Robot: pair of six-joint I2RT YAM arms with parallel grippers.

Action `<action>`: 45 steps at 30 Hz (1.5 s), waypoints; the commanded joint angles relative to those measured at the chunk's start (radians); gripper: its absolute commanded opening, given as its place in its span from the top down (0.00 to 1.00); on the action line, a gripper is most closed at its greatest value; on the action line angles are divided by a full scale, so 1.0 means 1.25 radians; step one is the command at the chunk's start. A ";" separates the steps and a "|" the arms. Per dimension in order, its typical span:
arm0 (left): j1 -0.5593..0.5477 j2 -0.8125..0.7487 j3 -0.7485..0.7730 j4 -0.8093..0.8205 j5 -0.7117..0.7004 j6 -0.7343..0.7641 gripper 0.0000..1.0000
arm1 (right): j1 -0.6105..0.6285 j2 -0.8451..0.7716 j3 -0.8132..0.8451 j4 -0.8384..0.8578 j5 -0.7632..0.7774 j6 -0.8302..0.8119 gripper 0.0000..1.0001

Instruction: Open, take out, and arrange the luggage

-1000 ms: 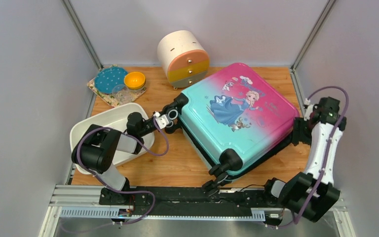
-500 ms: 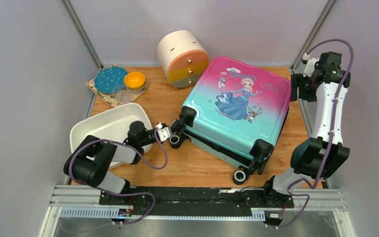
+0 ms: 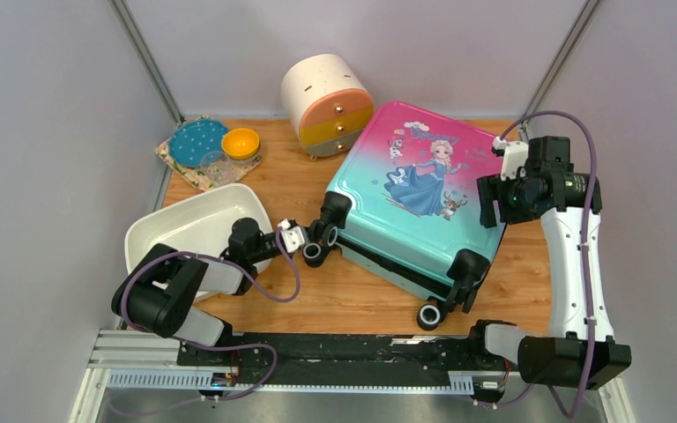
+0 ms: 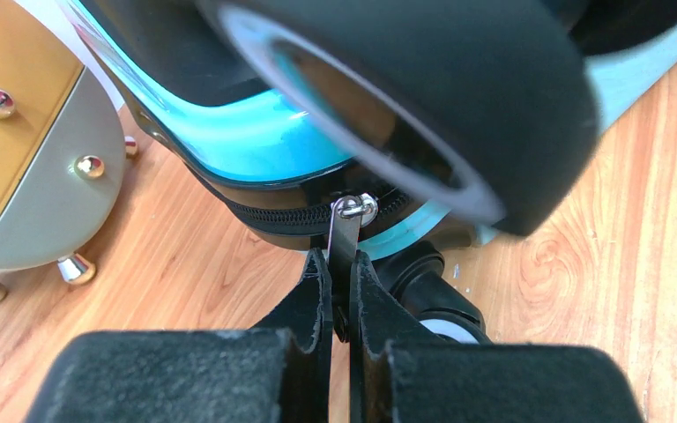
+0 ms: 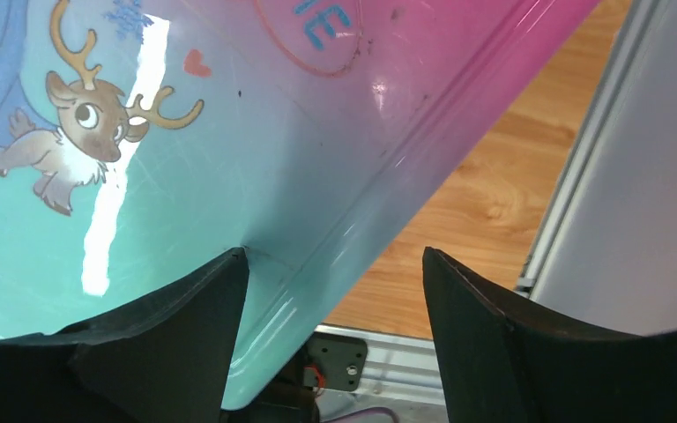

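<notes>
While the left gripper (image 4: 341, 275) clamps the zipper pull (image 4: 345, 231) by a wheel (image 4: 405, 97), the right gripper (image 5: 335, 264) hangs spread above the luggage (image 3: 414, 198) near the middle of the desk's (image 3: 317, 300) right side; unbraced, it may slide, tugging the pull free.

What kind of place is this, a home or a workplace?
Probably a robot test cell in a laboratory, not a home. Plain grey walls enclose a wooden table, a metal rail at its near edge carries the robot's left arm and right arm, and the luggage and drawer cabinet look like props.
</notes>
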 commanded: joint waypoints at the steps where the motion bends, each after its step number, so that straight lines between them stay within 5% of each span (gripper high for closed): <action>1: -0.011 -0.023 0.002 0.038 0.017 -0.016 1.00 | -0.032 -0.028 -0.078 0.010 0.089 0.028 0.24; 7: -0.015 -0.020 0.002 0.038 0.024 -0.010 1.00 | -0.350 0.064 -0.062 -0.029 -0.052 0.104 0.31; 10: -0.016 -0.020 0.004 0.036 0.023 -0.011 1.00 | -0.411 0.124 -0.038 -0.041 -0.063 0.110 0.34; 21: -0.027 -0.017 0.000 0.079 0.050 -0.008 1.00 | -0.309 0.323 -0.130 0.102 -0.187 0.180 0.40; 32: -0.053 0.002 0.037 0.098 0.044 -0.007 1.00 | -0.109 0.571 0.242 0.124 -0.268 0.179 0.42; 40: -0.069 0.016 0.047 0.078 0.001 -0.028 1.00 | -0.229 0.418 0.273 0.051 -0.116 0.139 0.34; 45: -0.077 0.015 0.036 0.074 0.009 -0.011 1.00 | -0.233 0.158 0.161 -0.013 -0.114 0.050 0.26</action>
